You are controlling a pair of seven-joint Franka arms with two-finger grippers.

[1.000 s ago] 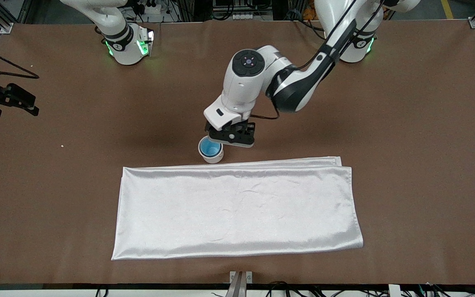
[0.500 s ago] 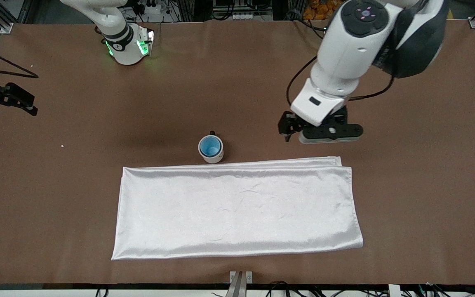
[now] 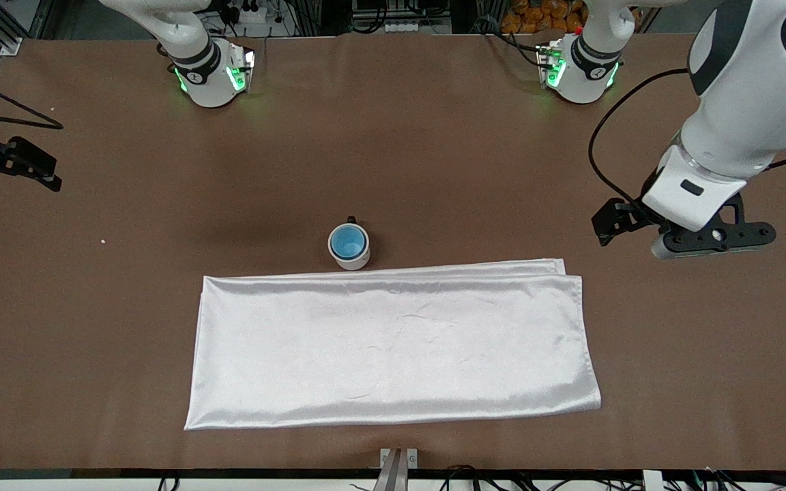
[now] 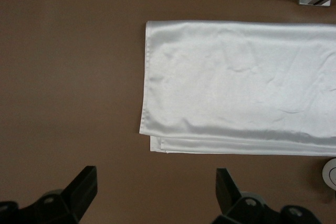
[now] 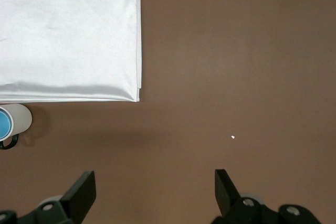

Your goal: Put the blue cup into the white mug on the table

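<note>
Going left to right in the front view: the right hand [image 3: 14,167] sits at the far left edge of the frame, up over the counter [image 3: 127,327], fingers spread apart and holding nothing, just waiting. Middle of the frame, slightly above centre, there's one white mug [image 3: 350,248] with one blue cup [image 3: 348,241] already sitting inside it, upright, right next to the top edge of the one white cloth [image 3: 393,348]. Over at the right of the frame the left hand [image 3: 683,235] hangs over bare counter, fingers apart and empty too, well clear of the mug, which lies toward frame-left of it. That hand is the nearer one. Looks pretty much done to me.
</note>
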